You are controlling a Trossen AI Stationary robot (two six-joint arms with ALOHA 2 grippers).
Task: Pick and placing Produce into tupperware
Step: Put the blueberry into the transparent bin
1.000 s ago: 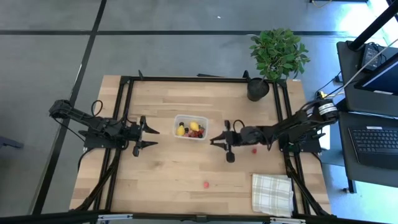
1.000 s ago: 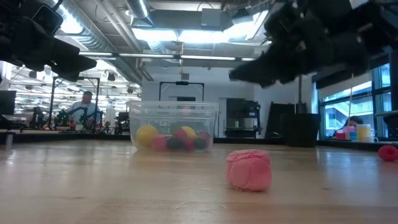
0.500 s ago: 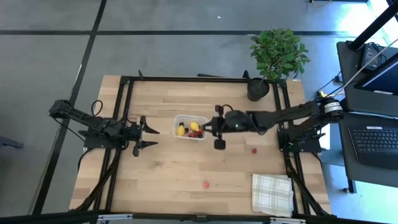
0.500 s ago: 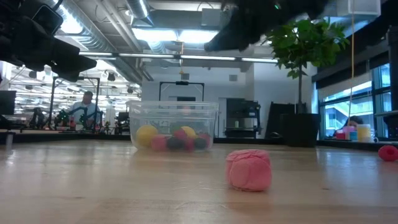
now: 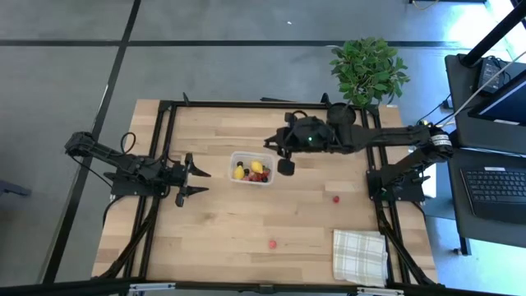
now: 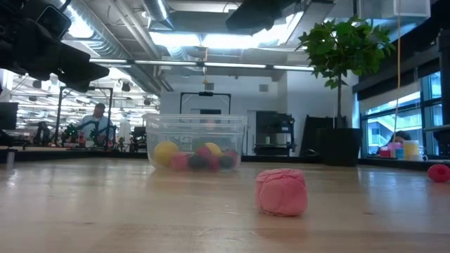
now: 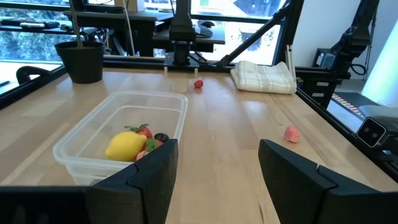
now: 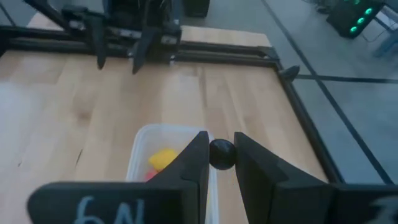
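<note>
Left gripper (image 5: 200,178) waits open beside the tub (image 5: 252,168), unchanged. Tub sits mid-table, already holding lemons and berries (image 7: 134,144). Right gripper (image 8: 221,163) has risen and moved toward the table's far side over the last second; now it's over the tub's far edge, pinching a dark berry (image 8: 221,154). Drop looks imminent. A pink piece (image 5: 272,243) and a red berry (image 5: 335,198) remain loose on the table.

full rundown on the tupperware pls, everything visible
The tupperware is a small clear plastic rectangular tub with rounded corners, lidless, sitting upright and flat mid-table on the wood. Inside lie yellow lemon-shaped pieces and small red and dark berries. Nothing grips it: the right tool, shut on a dark berry, hovers by its rim.
</note>
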